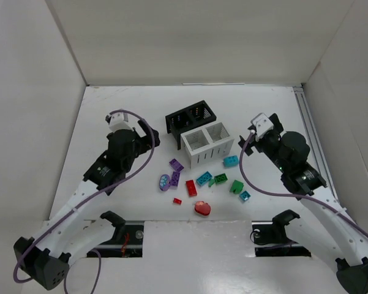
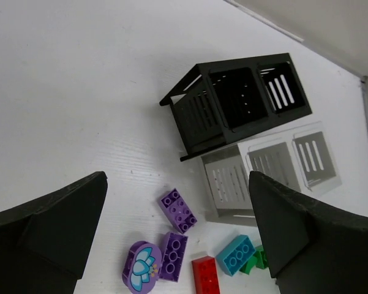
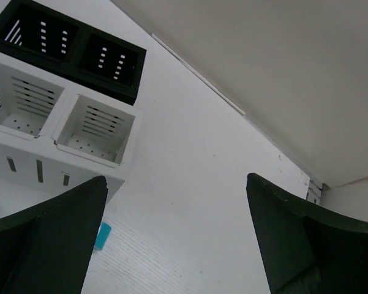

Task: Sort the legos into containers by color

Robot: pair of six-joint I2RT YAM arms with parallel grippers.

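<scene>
The black bin (image 1: 190, 117) and the white bin (image 1: 207, 143) stand side by side at the table's middle; both look empty. The bricks lie in front of them: purple ones (image 1: 176, 164) and a purple oval (image 1: 165, 181) on the left, red ones (image 1: 191, 188) and a red rounded piece (image 1: 202, 208) in front, teal (image 1: 231, 161) and green (image 1: 236, 186) on the right. My left gripper (image 1: 148, 138) is open and empty, left of the bins, above the purple bricks (image 2: 177, 210). My right gripper (image 1: 252, 136) is open and empty, right of the white bin (image 3: 24, 116).
White walls enclose the table on the left, back and right. A metal rail (image 1: 308, 122) runs along the right edge. The arm bases and purple cables (image 1: 138, 165) sit at the near edge.
</scene>
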